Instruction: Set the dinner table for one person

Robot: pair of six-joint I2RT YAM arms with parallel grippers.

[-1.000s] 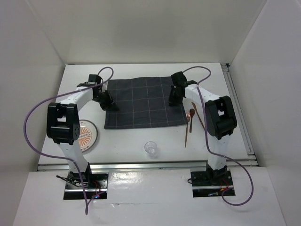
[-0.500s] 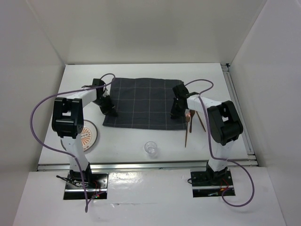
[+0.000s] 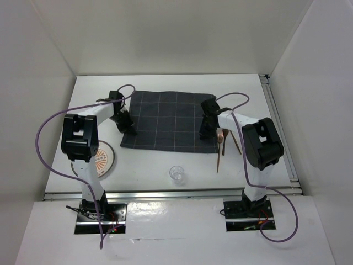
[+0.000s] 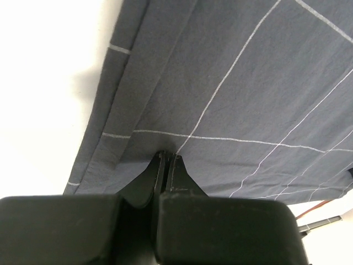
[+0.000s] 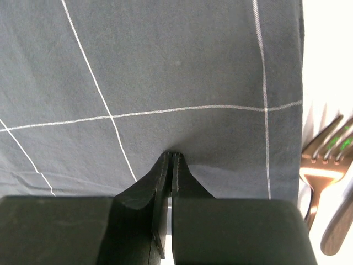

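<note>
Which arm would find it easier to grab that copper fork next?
Right. The right gripper pinches the cloth edge just beside the fork; the left gripper holds the opposite edge.

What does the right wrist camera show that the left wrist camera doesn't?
Only the right wrist view: a copper fork, tines close beside the cloth, and a dark handle alongside. Only the left wrist view: a fold along the cloth's edge and a broad stretch of table; thin things at the frame's corner are too small to name. Both: the dark checked cloth filling most of the frame, with the right gripper and left gripper each shut on it.
</note>
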